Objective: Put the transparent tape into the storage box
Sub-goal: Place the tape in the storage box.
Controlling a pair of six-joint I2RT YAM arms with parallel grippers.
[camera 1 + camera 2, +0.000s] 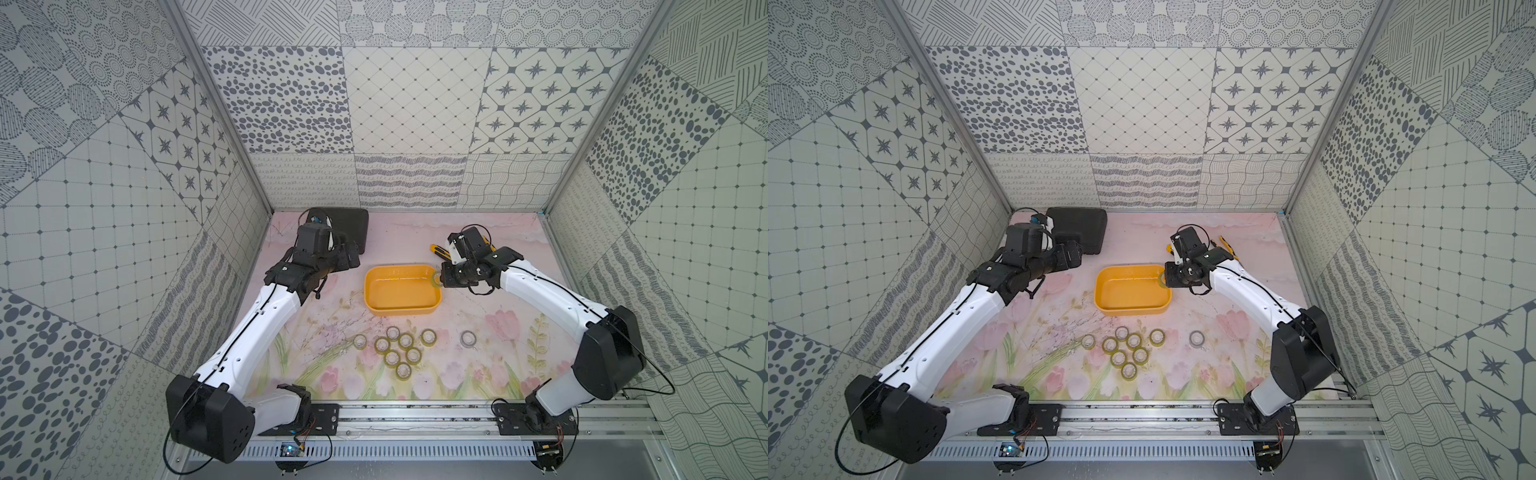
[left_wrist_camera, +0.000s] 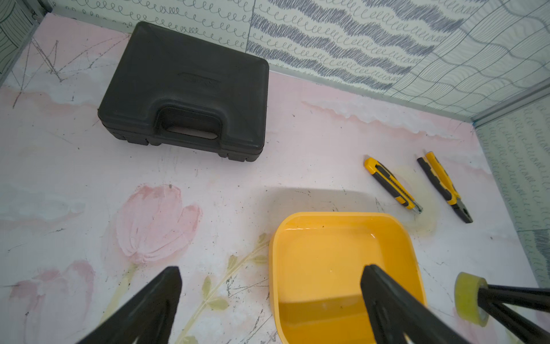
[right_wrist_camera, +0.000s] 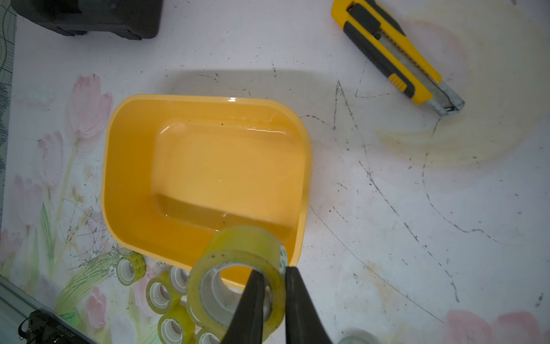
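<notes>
A tulip-printed table (image 1: 478,316) sits inside patterned walls. The right gripper (image 3: 274,271) is clamped on one tape roll (image 3: 238,247), with one finger through the core and the other outside. It holds the roll at the 3 o'clock rim of the storage box (image 1: 374,291). Nine loose rolls (image 1: 406,340) lie on the table at the box's 6 o'clock. The left gripper (image 2: 270,269), jaws apart, hovers at 10 o'clock. A black case (image 1: 353,224) sits at 11.
</notes>
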